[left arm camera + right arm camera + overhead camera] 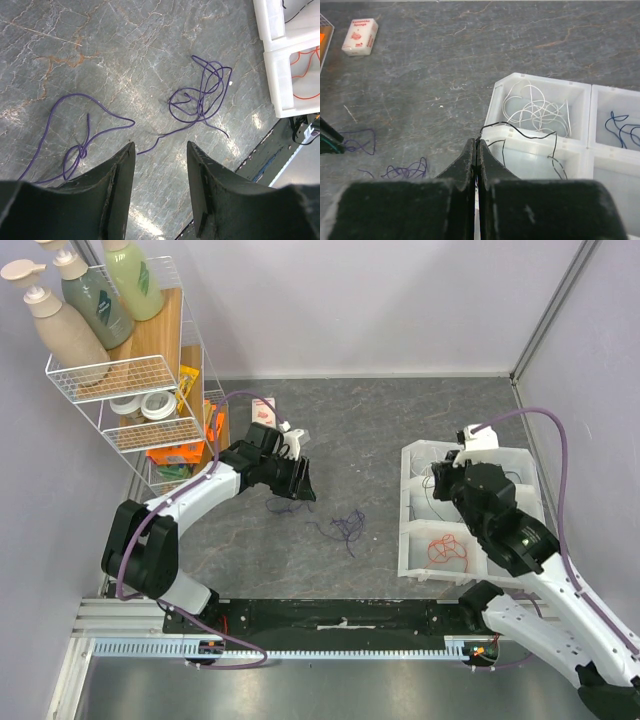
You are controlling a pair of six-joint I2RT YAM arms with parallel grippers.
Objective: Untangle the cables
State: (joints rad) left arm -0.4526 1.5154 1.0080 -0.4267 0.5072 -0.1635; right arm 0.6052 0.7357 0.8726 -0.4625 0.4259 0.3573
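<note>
Purple cables lie loose on the grey table: one tangle (200, 95) in the middle (345, 525) and a knotted loop (80, 145) just left of my left gripper (160, 145). That gripper (303, 483) hovers over the table, open, with nothing between its fingers. My right gripper (476, 141) is shut on a thin black cable (530, 134) that trails over the wall of the white tray (540, 142). It hangs at the tray's left side (440, 478). The tray's compartments hold a white cable (537, 107), a blue cable (622, 127) and an orange cable (450, 550).
A white wire rack (130, 390) with bottles and tape rolls stands at the back left. A small sponge packet (360, 36) lies on the table far from the tray. A black rail (330, 615) runs along the near edge.
</note>
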